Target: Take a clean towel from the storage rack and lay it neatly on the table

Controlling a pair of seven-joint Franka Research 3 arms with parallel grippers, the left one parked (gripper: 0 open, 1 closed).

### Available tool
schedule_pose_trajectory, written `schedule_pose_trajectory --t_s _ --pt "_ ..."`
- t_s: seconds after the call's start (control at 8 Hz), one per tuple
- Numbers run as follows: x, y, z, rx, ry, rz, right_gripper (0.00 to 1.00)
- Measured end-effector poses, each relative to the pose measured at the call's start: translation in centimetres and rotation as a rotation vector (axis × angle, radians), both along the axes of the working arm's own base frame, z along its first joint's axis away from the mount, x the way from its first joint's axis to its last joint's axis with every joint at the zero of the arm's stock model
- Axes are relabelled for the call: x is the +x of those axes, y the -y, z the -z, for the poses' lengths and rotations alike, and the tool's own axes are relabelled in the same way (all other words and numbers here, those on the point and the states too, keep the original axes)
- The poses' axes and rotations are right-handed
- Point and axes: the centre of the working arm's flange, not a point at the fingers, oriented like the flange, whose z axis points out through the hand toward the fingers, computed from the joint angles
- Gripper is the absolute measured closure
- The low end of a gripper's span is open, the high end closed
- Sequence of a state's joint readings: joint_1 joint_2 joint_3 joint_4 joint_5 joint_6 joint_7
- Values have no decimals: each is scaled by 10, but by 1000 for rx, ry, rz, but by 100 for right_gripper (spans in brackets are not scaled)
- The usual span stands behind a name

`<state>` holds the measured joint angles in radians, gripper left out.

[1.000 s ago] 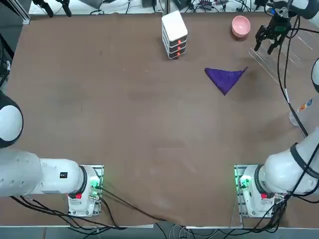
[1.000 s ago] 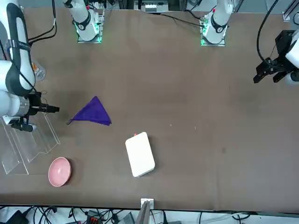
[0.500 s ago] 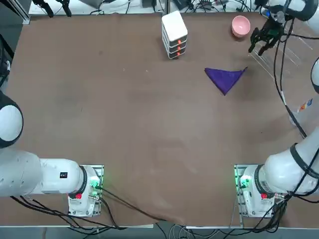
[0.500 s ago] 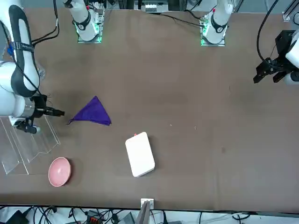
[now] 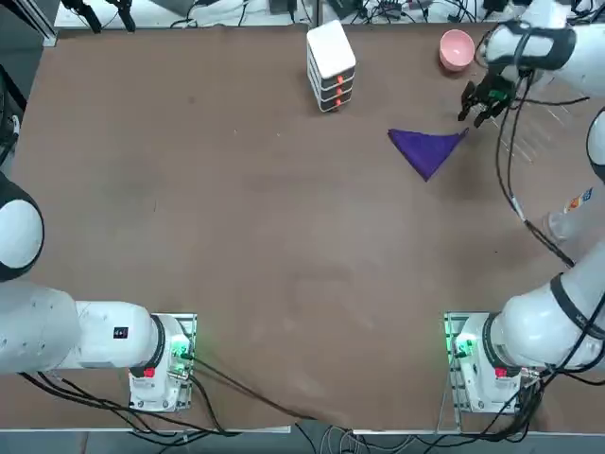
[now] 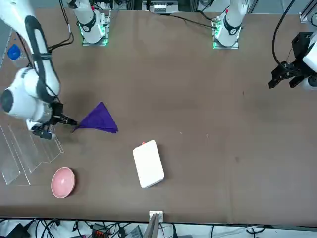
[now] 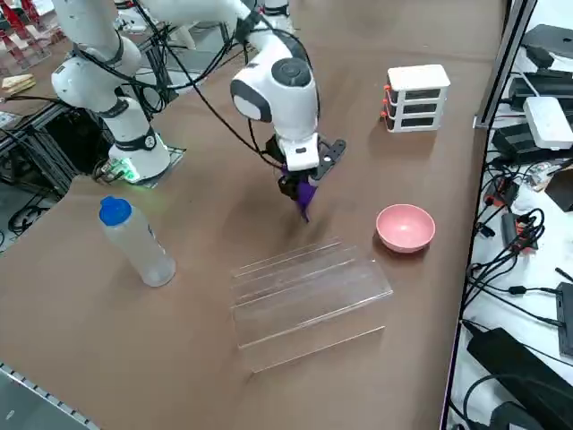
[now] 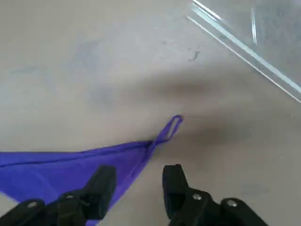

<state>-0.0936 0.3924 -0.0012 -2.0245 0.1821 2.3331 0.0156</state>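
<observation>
Brown tabletop (image 5: 284,236) is filling most of the top view. Right of its centre, in the upper half, the purple towel (image 5: 425,151) is lying in a rough triangle, its looped corner pointing toward the upper right. The right gripper (image 8: 140,190) is hovering near that corner, fingers spread and holding nothing. Below centre in the right side view, the clear storage rack (image 7: 309,305) is standing near a pink bowl (image 7: 406,228).
</observation>
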Motion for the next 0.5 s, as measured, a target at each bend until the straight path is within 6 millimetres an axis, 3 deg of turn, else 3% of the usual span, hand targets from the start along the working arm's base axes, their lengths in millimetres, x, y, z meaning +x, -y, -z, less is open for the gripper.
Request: schedule_pose_trajectory --t_s 0.5 --pt "-12 1 19 -21 72 18 38"
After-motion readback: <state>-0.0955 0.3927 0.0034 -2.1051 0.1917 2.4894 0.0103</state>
